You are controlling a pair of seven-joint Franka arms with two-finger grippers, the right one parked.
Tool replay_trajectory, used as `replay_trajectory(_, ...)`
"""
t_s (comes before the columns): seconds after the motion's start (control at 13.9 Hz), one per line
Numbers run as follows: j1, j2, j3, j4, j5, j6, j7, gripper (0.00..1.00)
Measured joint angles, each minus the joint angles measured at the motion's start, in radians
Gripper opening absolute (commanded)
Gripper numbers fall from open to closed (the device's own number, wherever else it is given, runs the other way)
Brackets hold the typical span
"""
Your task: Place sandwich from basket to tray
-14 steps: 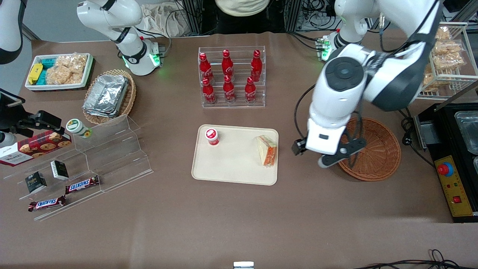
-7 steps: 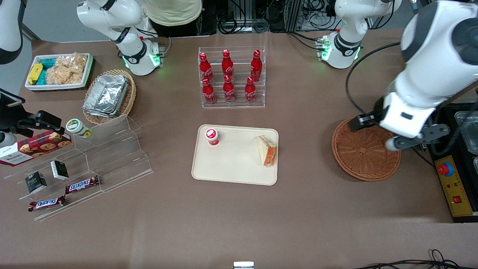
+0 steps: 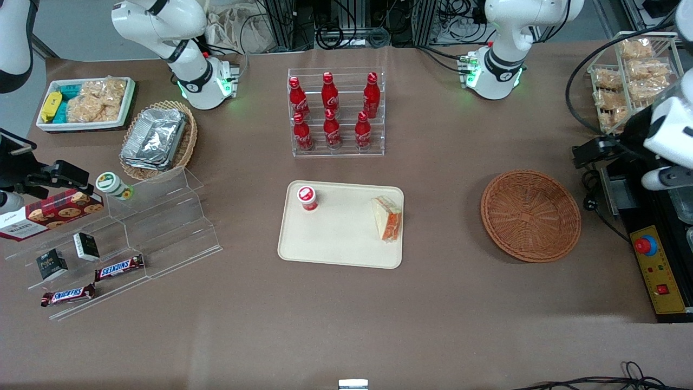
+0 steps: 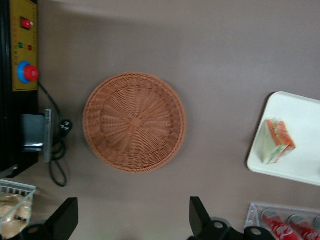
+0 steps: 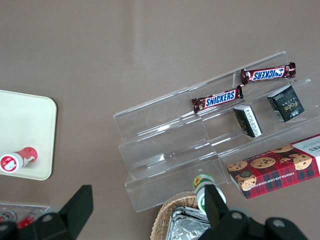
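Observation:
The sandwich (image 3: 387, 218), a pale wedge with orange filling, lies on the cream tray (image 3: 335, 244), at the tray end nearest the basket. In the left wrist view the sandwich (image 4: 277, 141) rests on the tray's (image 4: 300, 172) corner. The round reddish-brown basket (image 3: 530, 215) sits on the table with nothing in it, and the wrist view looks down into the basket (image 4: 134, 121) from high above. My left gripper (image 3: 658, 177) hangs at the working arm's end of the table, over the black equipment beside the basket. The gripper (image 4: 132, 222) is open wide and holds nothing.
A red-capped cup (image 3: 307, 197) stands on the tray. A clear rack of red bottles (image 3: 335, 111) stands farther from the camera than the tray. A yellow control box with a red button (image 3: 658, 268) and a wire rack of snack bags (image 3: 631, 73) are near the gripper.
The left arm has swung from beside the tray, across the basket, out to the working arm's end of the table, and risen. The sandwich has stayed on the tray.

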Motion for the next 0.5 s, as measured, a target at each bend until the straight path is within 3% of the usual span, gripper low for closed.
replay_trajectory(0.5,-0.007,-0.022,0.05,-0.003,-0.012,-0.019,0.081,1.0)
